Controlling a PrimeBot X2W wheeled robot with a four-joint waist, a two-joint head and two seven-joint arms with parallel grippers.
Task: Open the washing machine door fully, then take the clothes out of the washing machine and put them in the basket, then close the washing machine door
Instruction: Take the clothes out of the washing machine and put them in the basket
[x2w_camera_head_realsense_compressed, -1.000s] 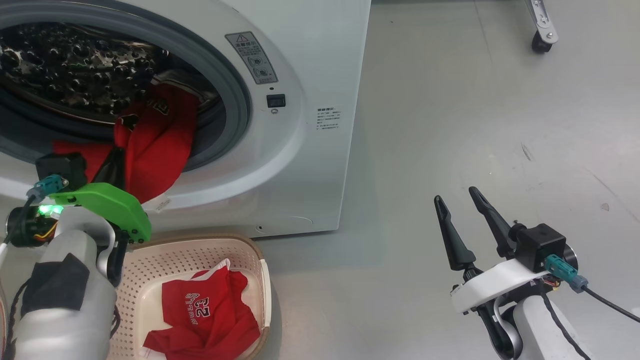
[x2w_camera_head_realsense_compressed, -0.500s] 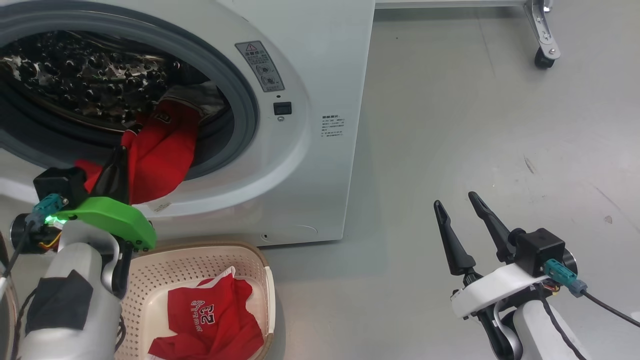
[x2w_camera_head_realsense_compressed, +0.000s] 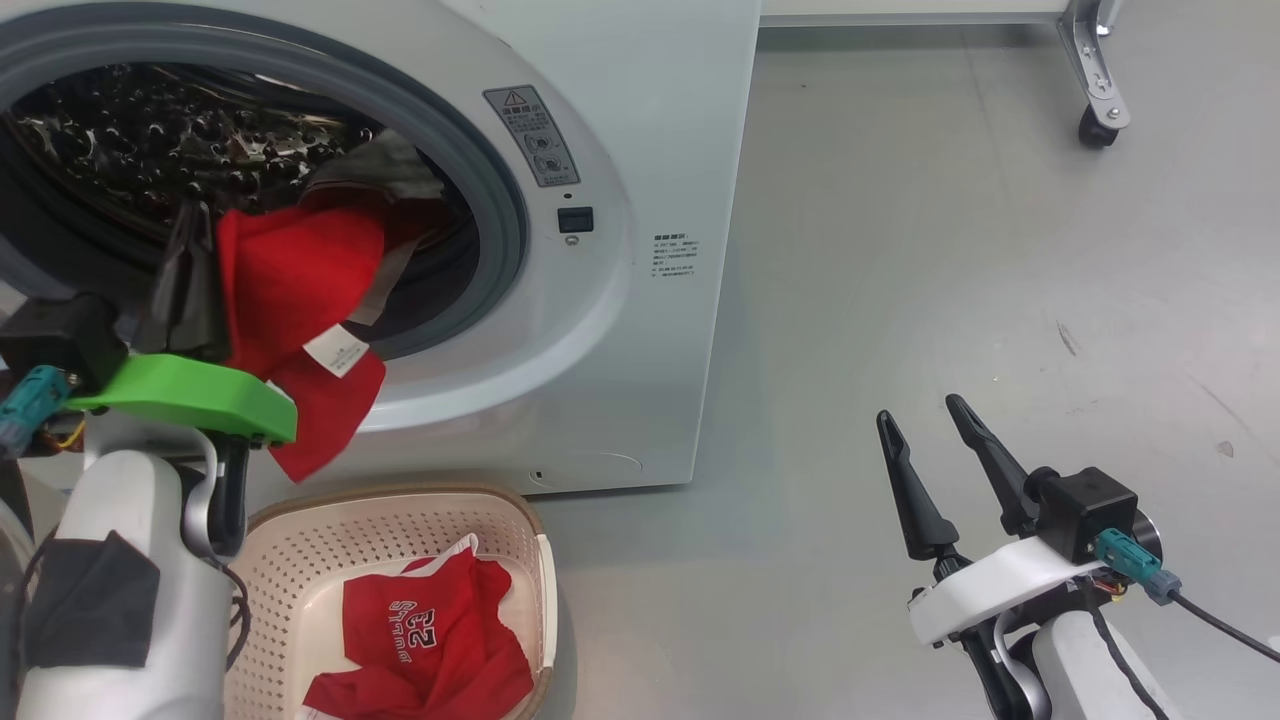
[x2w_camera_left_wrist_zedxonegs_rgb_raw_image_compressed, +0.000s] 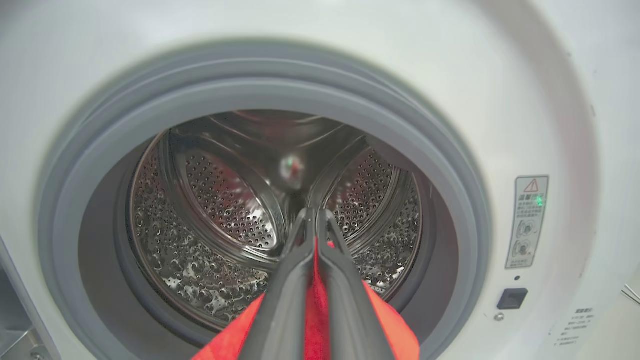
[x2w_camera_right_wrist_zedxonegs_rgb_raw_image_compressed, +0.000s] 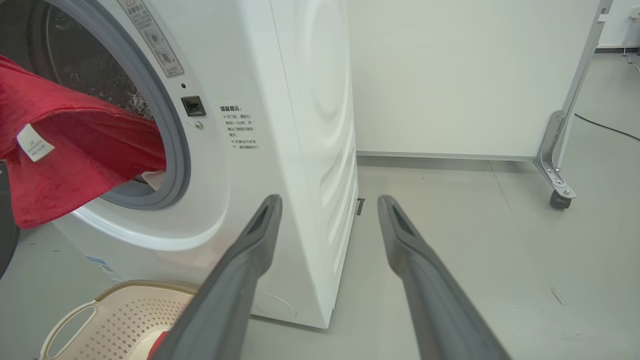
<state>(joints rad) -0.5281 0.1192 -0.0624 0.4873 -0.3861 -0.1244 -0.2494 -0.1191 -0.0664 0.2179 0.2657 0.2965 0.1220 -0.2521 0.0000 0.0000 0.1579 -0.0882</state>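
Observation:
The white washing machine (x2w_camera_head_realsense_compressed: 640, 150) has its round opening uncovered; the door stands open to the left, its edge just in view. My left gripper (x2w_camera_head_realsense_compressed: 192, 218) is at the drum's mouth, shut on the clothes, a red garment (x2w_camera_head_realsense_compressed: 290, 270). The garment drapes out over the grey gasket (x2w_camera_head_realsense_compressed: 505, 200) with a white label showing. In the left wrist view the left gripper (x2w_camera_left_wrist_zedxonegs_rgb_raw_image_compressed: 315, 215) pinches red cloth (x2w_camera_left_wrist_zedxonegs_rgb_raw_image_compressed: 392, 327) before the steel drum (x2w_camera_left_wrist_zedxonegs_rgb_raw_image_compressed: 225, 200). The cream basket (x2w_camera_head_realsense_compressed: 400, 492) stands on the floor below the opening, holding a red jersey (x2w_camera_head_realsense_compressed: 430, 640). My right gripper (x2w_camera_head_realsense_compressed: 920, 412) hovers open and empty over the floor to the right.
Open grey floor (x2w_camera_head_realsense_compressed: 950, 250) stretches right of the machine. A castor wheel (x2w_camera_head_realsense_compressed: 1095, 130) on a metal frame leg stands at the far right, beneath a white panel (x2w_camera_right_wrist_zedxonegs_rgb_raw_image_compressed: 450, 75). The basket's loop handle (x2w_camera_right_wrist_zedxonegs_rgb_raw_image_compressed: 70, 325) faces the right wrist camera.
My left gripper has risen and drawn the red garment further out of the drum; its lower edge and label now hang free. The head camera shifted slightly. The right gripper held still.

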